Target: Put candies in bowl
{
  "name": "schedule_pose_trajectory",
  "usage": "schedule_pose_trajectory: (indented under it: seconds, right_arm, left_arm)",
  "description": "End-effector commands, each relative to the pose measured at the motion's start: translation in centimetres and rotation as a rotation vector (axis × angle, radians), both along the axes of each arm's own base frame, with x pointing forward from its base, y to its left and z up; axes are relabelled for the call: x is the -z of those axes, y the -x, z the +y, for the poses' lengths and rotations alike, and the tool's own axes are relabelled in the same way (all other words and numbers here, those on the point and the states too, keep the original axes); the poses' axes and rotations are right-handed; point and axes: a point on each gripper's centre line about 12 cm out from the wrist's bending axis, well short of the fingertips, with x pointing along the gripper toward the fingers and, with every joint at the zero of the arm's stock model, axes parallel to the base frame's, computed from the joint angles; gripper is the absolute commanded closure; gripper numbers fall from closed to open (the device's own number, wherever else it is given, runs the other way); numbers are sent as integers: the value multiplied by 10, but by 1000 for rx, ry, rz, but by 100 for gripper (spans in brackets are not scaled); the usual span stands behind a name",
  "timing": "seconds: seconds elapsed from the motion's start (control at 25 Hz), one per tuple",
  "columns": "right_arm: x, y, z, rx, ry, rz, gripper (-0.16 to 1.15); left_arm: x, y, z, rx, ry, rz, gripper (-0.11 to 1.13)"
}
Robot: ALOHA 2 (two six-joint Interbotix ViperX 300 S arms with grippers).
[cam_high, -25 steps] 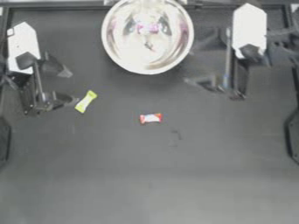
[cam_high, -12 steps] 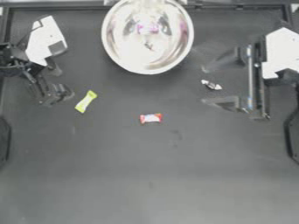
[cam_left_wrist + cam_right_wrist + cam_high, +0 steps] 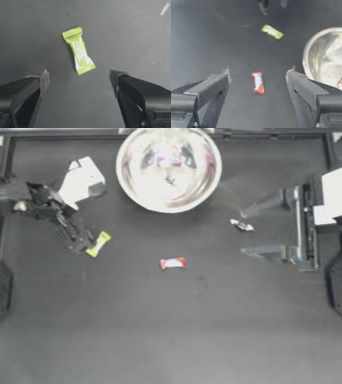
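The yellow-green candy (image 3: 79,51) lies on the table just ahead of the left gripper's (image 3: 80,77) wide-spread, empty jaws.

Not much of a room here, honestly. It's just the dark matte bench (image 3: 174,328) filling every view, a bit scuffed and speckled, with soft light from overhead leaving a paler sheen across the middle. A dark rail (image 3: 67,134) runs along the far edge. No walls or windows visible.
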Motion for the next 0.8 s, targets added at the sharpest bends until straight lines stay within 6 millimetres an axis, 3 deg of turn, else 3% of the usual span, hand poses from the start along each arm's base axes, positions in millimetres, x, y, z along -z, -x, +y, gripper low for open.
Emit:
schedule_pose_trajectory:
  seconds: [0.04,0.36,0.8]
  right_arm:
    - [-5,2,1,1,8,-27,1]
    - [-9,7,7,-13,21,-62,1]
    - [-8,11,13,-20,30,-100,1]
  left_arm:
    - [-1,-9,1,-21,-11,-45,1]
    - [30,-13,1,-71,22,-16,1]
    - [55,-25,7,-70,42,44,2]
